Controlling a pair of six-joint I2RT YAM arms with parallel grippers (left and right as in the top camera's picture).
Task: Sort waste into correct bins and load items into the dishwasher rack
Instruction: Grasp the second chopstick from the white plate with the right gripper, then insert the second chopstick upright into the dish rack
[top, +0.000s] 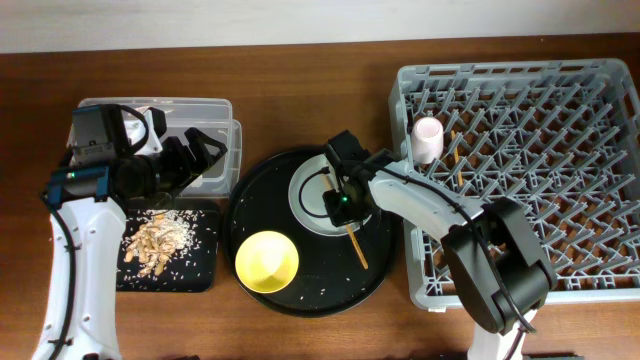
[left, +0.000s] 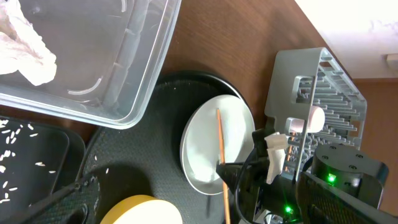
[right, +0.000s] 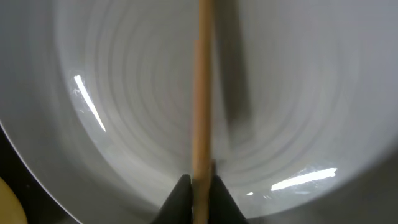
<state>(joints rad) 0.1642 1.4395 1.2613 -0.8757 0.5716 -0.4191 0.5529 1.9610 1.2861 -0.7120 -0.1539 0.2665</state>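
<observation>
My right gripper (top: 345, 200) is shut on a thin wooden chopstick (top: 357, 250) over the pale round plate (top: 305, 205); the right wrist view shows the jaws (right: 200, 186) pinching the stick (right: 202, 93) above the plate (right: 124, 124). A yellow bowl (top: 266, 261) sits in front of the plate. A pink cup (top: 427, 138) stands in the grey rack (top: 520, 170). My left gripper (top: 205, 150) looks open and empty over the clear box (top: 215, 110), which holds a white tissue (left: 25, 50). Tan scraps (top: 160, 240) lie in the black rectangular tray (top: 200, 270). The blue cup and wrapper are out of view.
The plate and bowl sit on a large round black tray (top: 310, 290) scattered with rice grains, between the bins and the rack. A thin brown stick (top: 458, 160) lies among the rack pegs near the pink cup.
</observation>
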